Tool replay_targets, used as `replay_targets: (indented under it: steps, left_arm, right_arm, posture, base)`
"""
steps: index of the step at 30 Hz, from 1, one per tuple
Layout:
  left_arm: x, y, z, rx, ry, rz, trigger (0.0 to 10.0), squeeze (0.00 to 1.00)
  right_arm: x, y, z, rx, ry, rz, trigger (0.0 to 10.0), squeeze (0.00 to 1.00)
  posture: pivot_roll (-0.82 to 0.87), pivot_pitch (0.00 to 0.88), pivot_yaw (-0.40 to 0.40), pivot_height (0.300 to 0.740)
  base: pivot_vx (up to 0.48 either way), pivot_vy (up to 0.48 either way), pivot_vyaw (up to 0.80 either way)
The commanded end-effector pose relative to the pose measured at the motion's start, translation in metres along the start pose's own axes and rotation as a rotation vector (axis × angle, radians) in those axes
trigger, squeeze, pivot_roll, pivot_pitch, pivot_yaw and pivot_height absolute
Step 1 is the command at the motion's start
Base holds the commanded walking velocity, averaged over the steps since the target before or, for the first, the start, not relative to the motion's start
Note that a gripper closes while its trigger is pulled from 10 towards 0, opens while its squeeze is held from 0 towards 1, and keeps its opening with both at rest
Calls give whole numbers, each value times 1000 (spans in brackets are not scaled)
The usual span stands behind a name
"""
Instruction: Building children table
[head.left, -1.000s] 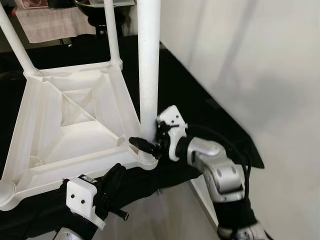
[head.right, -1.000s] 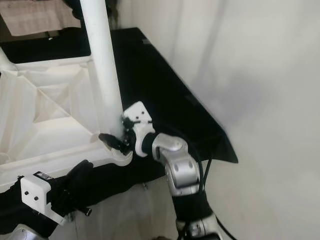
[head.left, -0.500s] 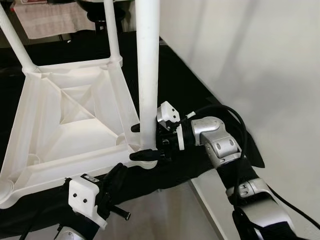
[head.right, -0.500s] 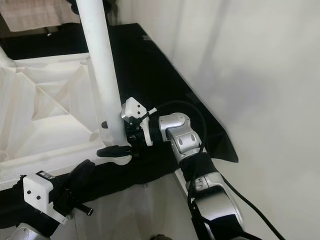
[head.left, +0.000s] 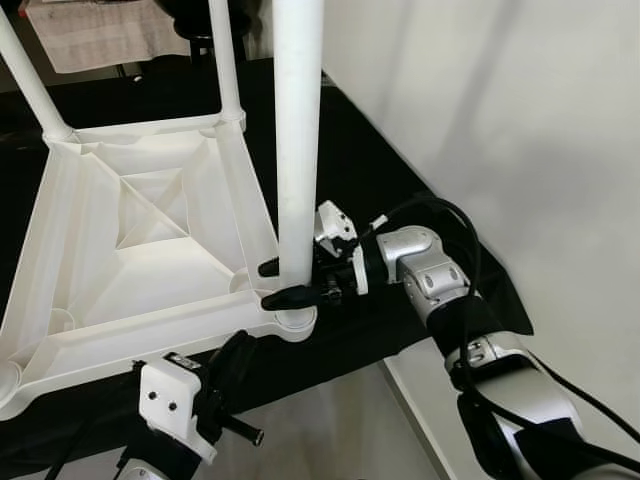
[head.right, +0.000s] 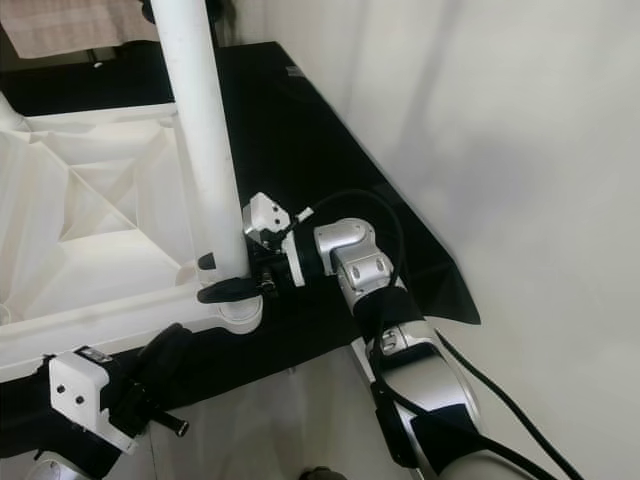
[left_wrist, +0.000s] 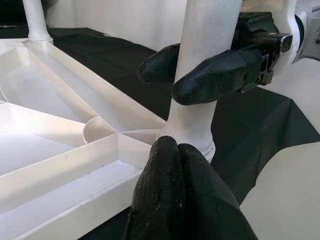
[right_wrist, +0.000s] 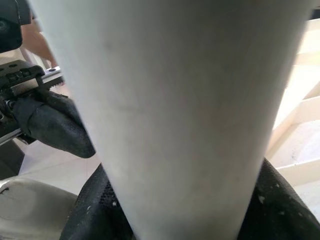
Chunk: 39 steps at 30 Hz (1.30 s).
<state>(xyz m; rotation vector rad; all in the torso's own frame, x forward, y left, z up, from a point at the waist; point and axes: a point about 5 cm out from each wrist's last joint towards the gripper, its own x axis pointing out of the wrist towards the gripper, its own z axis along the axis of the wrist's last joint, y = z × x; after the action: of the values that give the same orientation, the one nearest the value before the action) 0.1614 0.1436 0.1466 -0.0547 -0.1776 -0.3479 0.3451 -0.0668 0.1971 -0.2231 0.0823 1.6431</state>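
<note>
White leg (head.left: 297, 130) clasped low by bent right claw (head.left: 283, 282).

The white plastic children's table (head.left: 140, 250) lies upside down on a black cloth, its ribbed underside facing up (diagonal ribs meeting at the centre). The near round leg (head.left: 297, 150) stands upright in its corner socket; two more legs rise at far corners

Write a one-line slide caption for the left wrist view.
Right gripper clasps the white plastic table leg standing in the upturned white tabletop's corner socket.
</note>
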Motion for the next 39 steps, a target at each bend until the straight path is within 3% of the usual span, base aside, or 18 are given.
replay_targets:
  steps: [1,6,8,9,10,11,12,16,24,25,26,27,31,32,33,36,38,39]
  left_arm:
    - [-2,-1,1,-6,11,0,10000,0]
    - [-2,0,0,-8,15,-2,10000,0]
    - [-3,2,-1,-6,19,-4,10000,0]
    - [-3,2,-1,-6,19,-4,10000,0]
    - [-3,3,-1,-5,21,-5,10000,0]
    - [-3,4,-1,-4,23,-6,10000,0]
    - [-2,5,-2,-3,24,-8,10000,0]
    - [-2,5,-3,1,27,-14,10000,0]
    - [-1,-1,-3,3,31,-55,10000,0]
    - [-1,-4,-2,15,32,-73,10000,0]
    - [-1,-4,-2,15,32,-73,10000,0]
    - [-2,-8,-1,19,33,-94,10000,0]
    - [-1,-12,1,31,29,-124,10000,0]
    - [-1,-14,1,29,28,-136,10000,0]
    - [-1,-14,1,29,28,-136,10000,0]
    - [0,-18,1,17,24,-158,10000,0]
    - [0,-17,0,10,23,-155,10000,0]
    - [0,-17,0,10,23,-155,10000,0]
  right_arm:
    - [-13,2,6,6,-118,-69,0,0]
    - [-23,15,2,35,-194,-235,0,0]
    - [-25,26,-12,93,-171,-429,0,0]
    - [-25,26,-12,93,-171,-429,0,0]
    - [-25,30,-23,122,-96,-615,0,0]
    - [-31,32,-34,142,19,-902,0,0]
    - [-26,50,-41,183,66,-977,0,0]
    - [-18,68,-43,193,84,-966,0,0]
    - [-4,53,-36,121,67,-904,0,0]
    - [3,48,-30,109,56,-870,1529,0]
    - [3,48,-30,109,56,-870,1529,0]
    - [9,39,-23,95,34,-824,10000,0]
    - [15,25,-12,85,-20,-733,10000,0]
    - [18,23,-4,91,-57,-662,10000,1000]
    - [18,23,-4,91,-57,-662,10000,1000]
    - [16,22,25,13,-167,-376,10000,1000]
    - [13,24,31,-25,-178,-251,10000,1000]
    - [13,24,31,-25,-178,-251,10000,1000]
  posture:
    - [-50,172,-93,740]
    - [-59,174,-102,740]
    - [-68,170,-100,740]
    - [-68,170,-100,740]
    - [-70,167,-99,740]
    - [-72,163,-96,740]
    - [-74,154,-92,740]
    - [-84,143,-88,740]
    - [-72,114,-88,740]
    - [-70,105,-82,740]
    - [-70,105,-82,740]
    - [-72,102,-79,740]
    - [-79,96,-77,740]
    - [-81,88,-76,740]
    - [-81,88,-76,740]
    - [-82,86,-72,740]
    - [-81,92,-73,740]
    - [-81,92,-73,740]
  base:
    - [0,0,0]
    - [0,0,0]
    - [0,0,0]
    - [0,0,0]
    - [0,0,0]
    - [0,0,0]
    - [0,0,0]
    - [0,0,0]
    - [0,0,0]
    - [0,0,0]
    - [0,0,0]
    - [0,0,0]
    - [0,0,0]
    - [0,0,0]
    - [0,0,0]
    - [0,0,0]
    - [0,0,0]
    - [0,0,0]
